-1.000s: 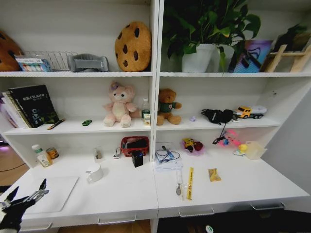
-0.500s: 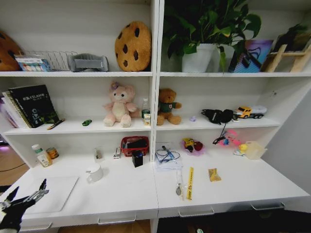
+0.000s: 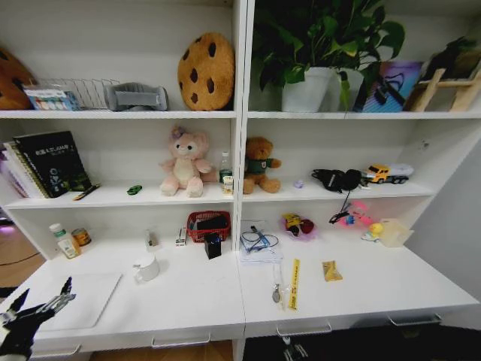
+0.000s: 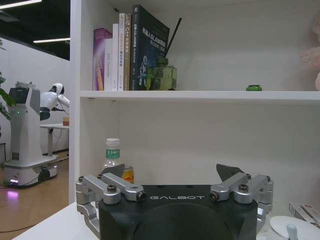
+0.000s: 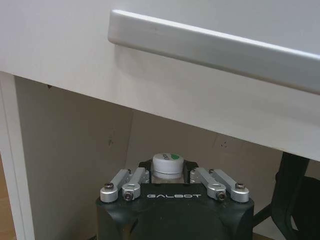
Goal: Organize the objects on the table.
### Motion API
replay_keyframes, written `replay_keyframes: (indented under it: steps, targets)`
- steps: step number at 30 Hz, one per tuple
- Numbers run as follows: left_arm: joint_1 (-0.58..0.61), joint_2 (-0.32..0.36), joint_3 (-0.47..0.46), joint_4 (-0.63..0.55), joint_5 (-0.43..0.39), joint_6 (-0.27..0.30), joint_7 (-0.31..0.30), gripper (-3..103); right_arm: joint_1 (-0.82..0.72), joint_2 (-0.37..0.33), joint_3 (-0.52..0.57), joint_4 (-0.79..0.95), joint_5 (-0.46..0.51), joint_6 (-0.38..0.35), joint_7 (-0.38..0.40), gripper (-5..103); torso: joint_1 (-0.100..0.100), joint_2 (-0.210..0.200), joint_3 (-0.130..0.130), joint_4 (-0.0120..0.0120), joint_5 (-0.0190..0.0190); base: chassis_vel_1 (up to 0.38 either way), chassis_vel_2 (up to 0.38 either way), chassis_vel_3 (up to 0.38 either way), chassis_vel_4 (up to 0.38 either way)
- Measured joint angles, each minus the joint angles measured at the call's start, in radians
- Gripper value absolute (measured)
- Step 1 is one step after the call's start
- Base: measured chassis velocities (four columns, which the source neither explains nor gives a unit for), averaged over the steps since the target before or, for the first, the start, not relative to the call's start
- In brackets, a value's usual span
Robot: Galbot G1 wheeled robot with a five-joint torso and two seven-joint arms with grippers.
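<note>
Right gripper, fingers pinching a white-capped bottle, sits below the drawer handle: lift clear of it to the counter; left gripper spread, idle.

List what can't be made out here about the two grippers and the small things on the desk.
- Right wrist view: the right gripper has its fingers shut on a white-capped thing; the gripper's housing hides its body, so what it is cannot be told.
- Head view: the left gripper, open, covers part of the flat white panel.
- Head view: the green toy car is too small for detail.
- Left wrist view: the white mug is cut off by the edge.
</note>
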Motion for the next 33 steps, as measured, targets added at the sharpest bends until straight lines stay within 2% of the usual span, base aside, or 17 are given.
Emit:
replay_keyframes:
  steps: [2,3,4,8,9,10,13,14,17,18,19,26,33]
  targets:
    - [0.000,0.000,0.000,0.000,0.000,0.000,0.000,100,0.002,0.003,-0.001,-0.002,0.001,-0.002,0.000,31,0.000,0.000,0.000,-0.0001,0.0000,0.000,0.000,0.000,0.000]
    - [0.000,0.000,0.000,0.000,0.000,0.000,0.000,100,0.002,0.004,-0.001,-0.003,0.004,-0.004,0.000,36,0.000,0.000,0.000,0.0000,-0.0001,0.000,0.000,0.000,0.000]
    - [0.000,0.000,0.000,0.000,0.000,0.000,0.000,100,0.002,0.004,-0.001,-0.003,0.004,-0.004,0.000,36,0.000,0.000,0.000,0.0000,-0.0001,0.000,0.000,0.000,0.000]
    - [0.000,0.000,0.000,0.000,0.000,0.000,0.000,100,-0.030,0.003,0.011,0.017,0.004,-0.010,-0.001,57,0.000,0.000,0.000,-0.0002,0.0000,0.000,0.000,0.000,0.000]
    - [0.000,0.000,0.000,0.000,0.000,0.000,0.000,100,-0.030,0.003,0.011,0.017,0.004,-0.010,-0.001,57,0.000,0.000,0.000,-0.0002,0.0000,0.000,0.000,0.000,0.000]
    - [0.000,0.000,0.000,0.000,0.000,0.000,0.000,100,-0.049,0.001,0.024,0.036,0.003,-0.012,-0.001,63,0.000,0.000,0.000,-0.0001,-0.0001,0.000,0.000,0.000,0.000]
    - [0.000,0.000,0.000,0.000,0.000,0.000,0.000,100,-0.080,-0.006,0.042,0.071,0.003,-0.018,0.001,63,0.000,0.000,0.000,-0.0001,0.0001,0.000,0.000,0.000,0.000]
    - [0.000,0.000,0.000,0.000,0.000,0.000,0.000,100,-0.127,-0.021,0.071,0.121,-0.001,-0.024,0.002,79,0.000,0.000,0.000,-0.0001,-0.0002,0.000,0.000,0.000,0.000]
    - [0.000,0.000,0.000,0.000,0.000,0.000,0.000,100,-0.182,-0.033,0.105,0.171,-0.011,-0.025,0.003,85,0.000,0.000,0.000,-0.0002,0.0001,0.000,0.000,0.000,0.000]
    - [0.000,0.000,0.000,0.000,0.000,0.000,0.000,100,-0.227,-0.050,0.121,0.211,-0.010,-0.027,0.005,95,0.000,0.000,0.000,-0.0001,0.0002,0.000,0.000,0.000,0.000]
    - [0.000,0.000,0.000,0.000,0.000,0.000,0.000,100,-0.282,-0.066,0.139,0.249,-0.009,-0.027,0.009,98,0.000,0.000,0.000,0.0000,-0.0004,0.000,0.000,0.000,0.000]
    - [0.000,0.000,0.000,0.000,0.000,0.000,0.000,100,-0.486,-0.103,0.209,0.401,0.006,-0.009,0.029,100,0.000,0.000,0.000,-0.0003,0.0000,0.000,0.000,0.000,0.000]
    - [0.000,0.000,0.000,0.000,0.000,0.000,0.000,100,-0.675,-0.107,0.305,0.585,0.008,0.019,0.034,100,0.000,0.000,0.000,-0.0003,0.0000,0.000,0.000,0.000,0.000]
